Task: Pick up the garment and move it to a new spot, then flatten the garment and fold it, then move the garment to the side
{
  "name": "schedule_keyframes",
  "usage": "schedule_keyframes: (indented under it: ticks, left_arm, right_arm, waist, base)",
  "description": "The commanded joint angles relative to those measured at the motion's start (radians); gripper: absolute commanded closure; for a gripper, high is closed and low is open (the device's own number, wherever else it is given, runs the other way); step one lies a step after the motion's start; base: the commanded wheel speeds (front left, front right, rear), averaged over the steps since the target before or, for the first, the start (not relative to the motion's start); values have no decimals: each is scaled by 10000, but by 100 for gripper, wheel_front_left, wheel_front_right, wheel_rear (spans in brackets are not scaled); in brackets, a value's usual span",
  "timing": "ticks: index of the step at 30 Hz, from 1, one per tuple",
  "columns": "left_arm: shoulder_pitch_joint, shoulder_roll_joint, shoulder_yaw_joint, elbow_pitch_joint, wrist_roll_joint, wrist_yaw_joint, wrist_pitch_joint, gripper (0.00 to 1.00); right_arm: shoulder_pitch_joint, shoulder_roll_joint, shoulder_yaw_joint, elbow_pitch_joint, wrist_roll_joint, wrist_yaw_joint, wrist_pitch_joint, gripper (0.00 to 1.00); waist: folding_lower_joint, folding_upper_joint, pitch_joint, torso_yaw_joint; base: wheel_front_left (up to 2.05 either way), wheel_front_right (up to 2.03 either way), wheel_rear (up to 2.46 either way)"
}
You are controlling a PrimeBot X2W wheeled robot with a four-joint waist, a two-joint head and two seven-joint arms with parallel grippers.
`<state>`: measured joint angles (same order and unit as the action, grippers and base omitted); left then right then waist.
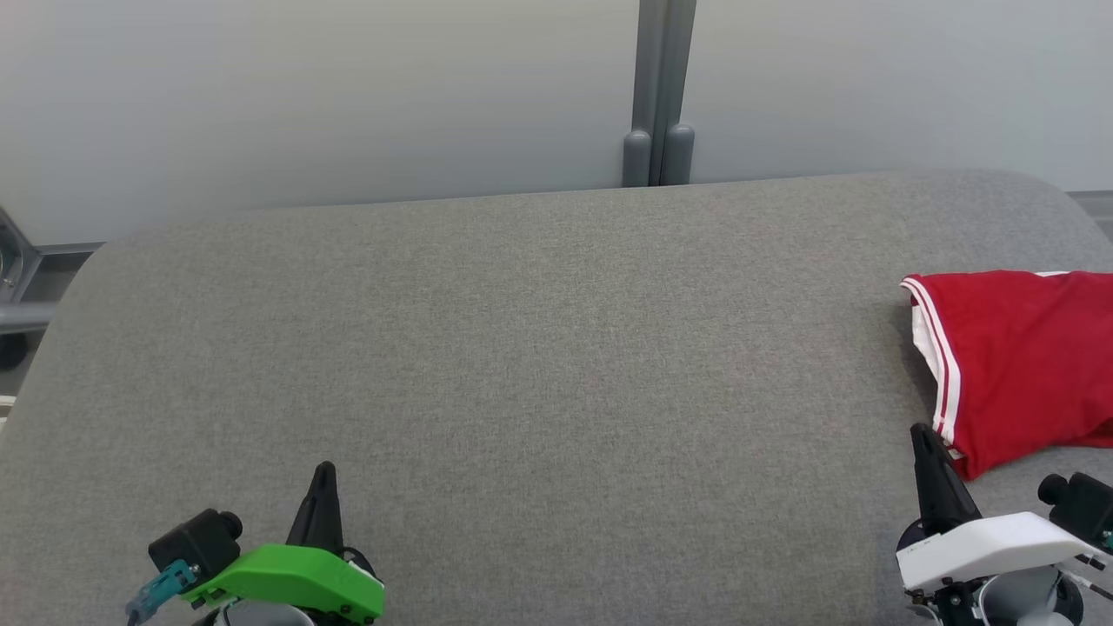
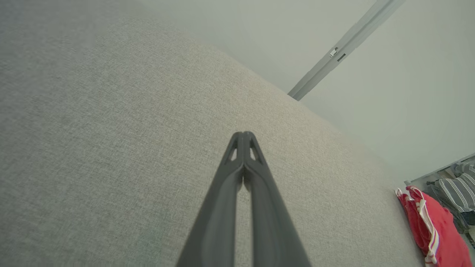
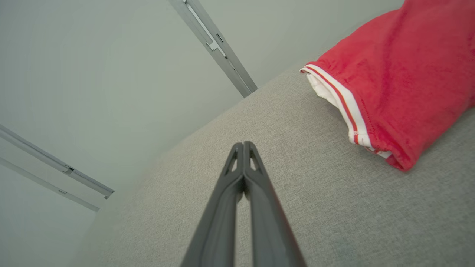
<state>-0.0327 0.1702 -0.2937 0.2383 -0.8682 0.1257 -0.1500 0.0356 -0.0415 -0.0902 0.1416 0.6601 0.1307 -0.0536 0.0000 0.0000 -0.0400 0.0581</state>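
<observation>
A red garment (image 1: 1017,356) with a white-striped hem lies folded at the right edge of the grey fabric table (image 1: 522,348), partly cut off by the head view. It also appears as the red garment (image 3: 393,74) in the right wrist view and the red garment (image 2: 434,230) at the left wrist view's lower right. My right gripper (image 1: 923,432) is shut and empty, just in front of the garment's near hem, apart from it. My left gripper (image 1: 325,469) is shut and empty at the near left, far from the garment. Both gripper tips (image 2: 243,133) (image 3: 243,144) press together over bare fabric.
A pale wall with a grey vertical post (image 1: 658,96) stands behind the table. Striped cloth (image 2: 458,189) lies off the table's right end. A metal frame (image 1: 17,278) sits past the left end.
</observation>
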Motion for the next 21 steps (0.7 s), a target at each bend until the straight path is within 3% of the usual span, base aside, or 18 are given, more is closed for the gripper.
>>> schedule_keyframes:
  ticks: [1,21]
  left_arm:
    - [-353,-34,146,-73,-297,-116,77,100]
    - [-613,-357,772,66,-2321,-806,561,100]
  right_arm:
    - [-242,-48,-100,-108,388,2,84,100]
    - [-331,-67,-568,-53,2915,2,731,100]
  waist:
    - [0,0,7,-9]
    - [0,0,86,-122]
  base:
    - [0,0,0]
    - [0,0,0]
